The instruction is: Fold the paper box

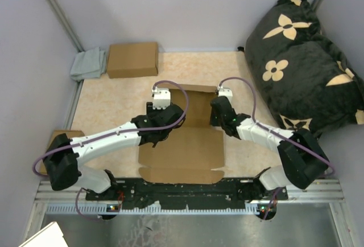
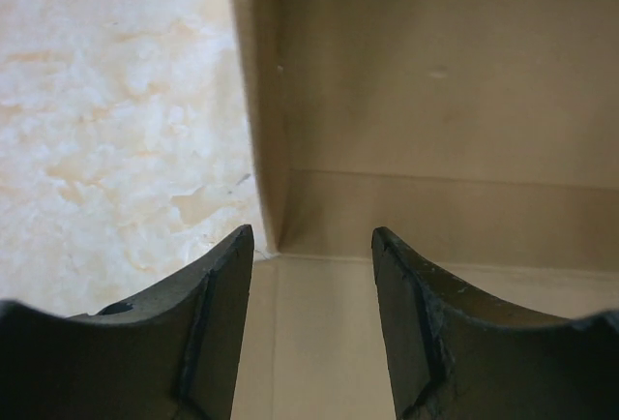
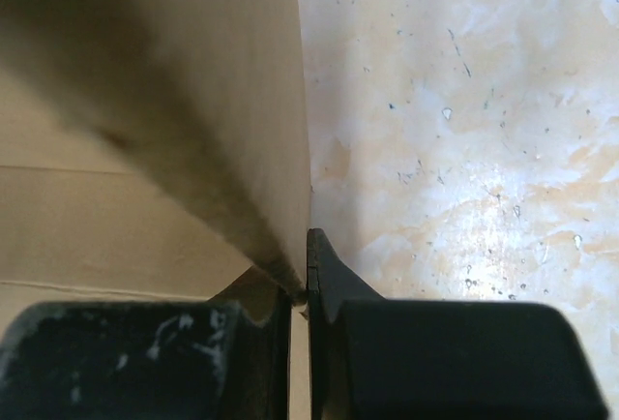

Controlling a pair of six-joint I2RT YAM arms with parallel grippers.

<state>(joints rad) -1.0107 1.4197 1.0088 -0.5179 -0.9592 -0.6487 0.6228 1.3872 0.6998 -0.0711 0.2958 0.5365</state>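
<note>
The paper box lay mid-table, its near flap flat by the arms' bases and its far side walls raised. Bare table lay open to its left. At upper left a closed cardboard box and a grey cloth sat well apart from it, and a flowered black cushion crowded the right. Both arms reached inward. The left fingers stood apart, holding nothing, beside the left wall's corner. The right fingers pinched the right wall's edge.
</note>
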